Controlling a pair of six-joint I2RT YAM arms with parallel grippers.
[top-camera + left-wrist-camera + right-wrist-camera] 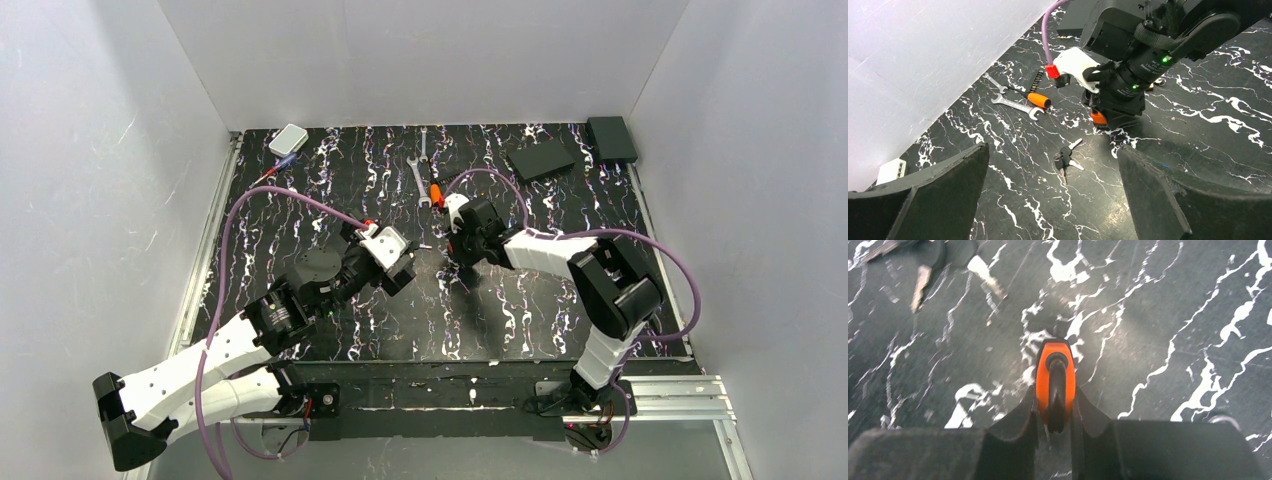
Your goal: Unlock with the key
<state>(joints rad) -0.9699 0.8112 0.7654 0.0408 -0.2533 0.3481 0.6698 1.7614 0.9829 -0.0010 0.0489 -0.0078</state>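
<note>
black marbled tabletop [330, 190]: key [1066, 157] is seen lying loose, not yet picked up. orange padlock [1055, 347] is clamped by right claw [1055, 400]. left claw [1053, 149] is held wide open above the key, empty. unlocking not begun.

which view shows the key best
Left wrist: the key lies sharp, unblocked and near mid-frame, its bunch and blades distinct. Right wrist catches it only blurred in the top-left corner. Top external shows at most a tiny speck.

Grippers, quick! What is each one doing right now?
Left gripper: open, holding nothing.
Right gripper: closed on the orange padlock.
</note>
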